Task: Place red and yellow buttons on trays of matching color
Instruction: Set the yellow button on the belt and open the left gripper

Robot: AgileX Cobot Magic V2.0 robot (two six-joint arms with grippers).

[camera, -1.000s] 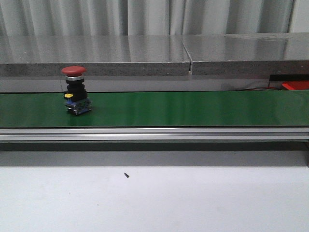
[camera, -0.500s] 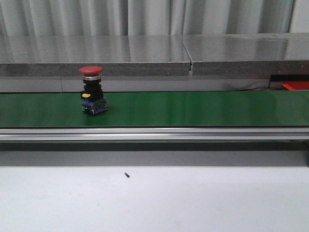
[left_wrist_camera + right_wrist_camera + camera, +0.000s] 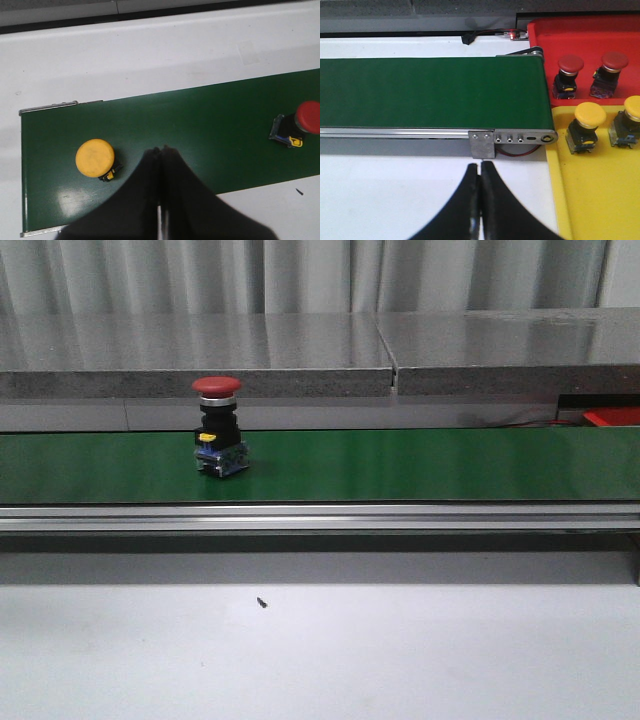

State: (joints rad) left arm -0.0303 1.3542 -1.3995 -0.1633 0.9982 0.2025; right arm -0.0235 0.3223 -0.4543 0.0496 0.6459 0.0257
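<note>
My left gripper [image 3: 160, 150] hangs closed and empty above the green belt [image 3: 200, 125], between a yellow button [image 3: 95, 158] and a red button [image 3: 300, 122] that both stand on it. My right gripper [image 3: 480, 170] is closed too, holding nothing, just off the belt's end, near the red tray [image 3: 580, 35] and yellow tray [image 3: 590, 200], each carrying two matching buttons.

A red button [image 3: 218, 429] stands upright on the green belt [image 3: 420, 465], a yellow button [image 3: 95, 158] to its left.
</note>
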